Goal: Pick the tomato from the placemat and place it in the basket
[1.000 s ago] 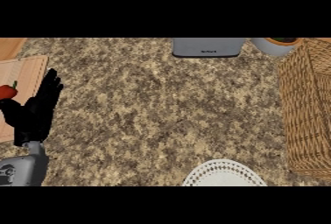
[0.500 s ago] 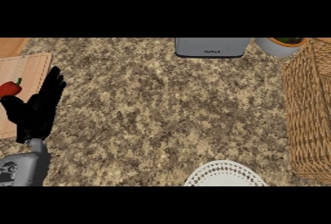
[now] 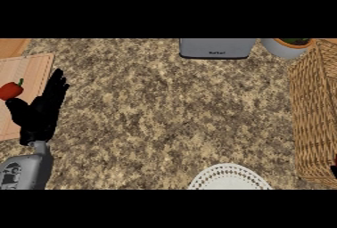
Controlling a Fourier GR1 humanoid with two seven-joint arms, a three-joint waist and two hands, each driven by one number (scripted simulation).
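A red bell pepper with a green stem lies on the light wooden cutting board at the far left edge of the head view. My left hand [image 3: 39,113] is just to the right of it and a little nearer to me, open, with straight fingers pointing away and the thumb reaching below the pepper. I cannot tell whether the thumb touches it. The woven basket [image 3: 314,111] stands along the right edge, far across the counter. A bit of my right hand shows at the right edge, by the basket, with something red.
A grey appliance [image 3: 217,48] stands at the back centre, with a pale pot [image 3: 287,47] to its right by the basket's corner. A white lacy placemat [image 3: 228,178] sits at the front edge. Speckled stone counter [image 3: 171,111] lies between cutting board and basket.
The whole scene has slid slightly right in the view, and more of the pepper and cutting board shows. My left hand stays open beside the pepper.
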